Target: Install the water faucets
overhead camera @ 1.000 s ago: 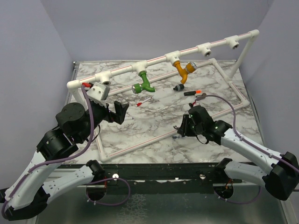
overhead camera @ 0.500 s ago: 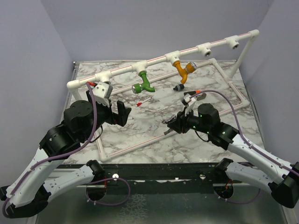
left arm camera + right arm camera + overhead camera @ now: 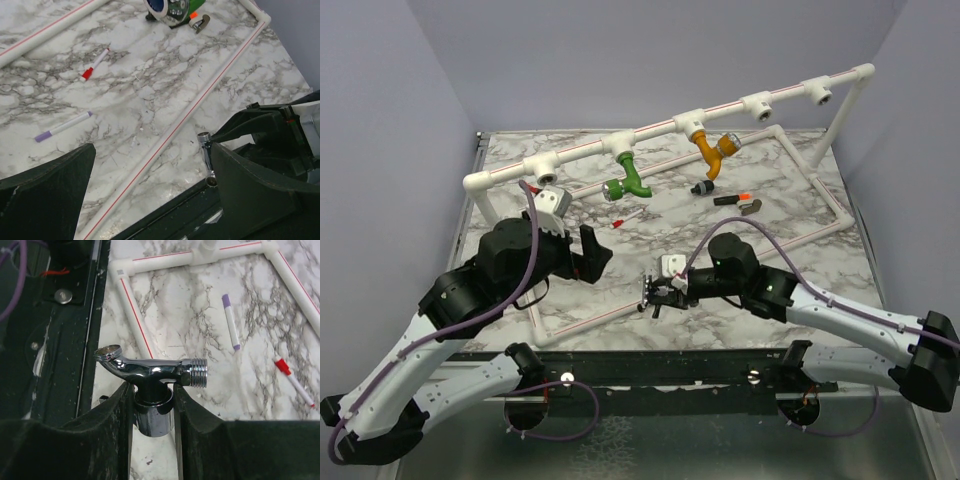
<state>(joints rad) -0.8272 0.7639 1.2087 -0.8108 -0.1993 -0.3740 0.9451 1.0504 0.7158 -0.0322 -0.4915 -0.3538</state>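
One grey faucet [image 3: 150, 369] clamped in right fingers [image 3: 100, 435] near table [image 3: 620, 332] front edge; left fingers [image 3: 50, 200] wide apart, seemingly empty.

Curved-spout faucet [image 3: 632, 180] hung on rear rail [image 3: 655, 133], knobbed faucet [image 3: 710, 152] right of it, metal faucet [image 3: 150, 367] in right claw [image 3: 152, 390] before them
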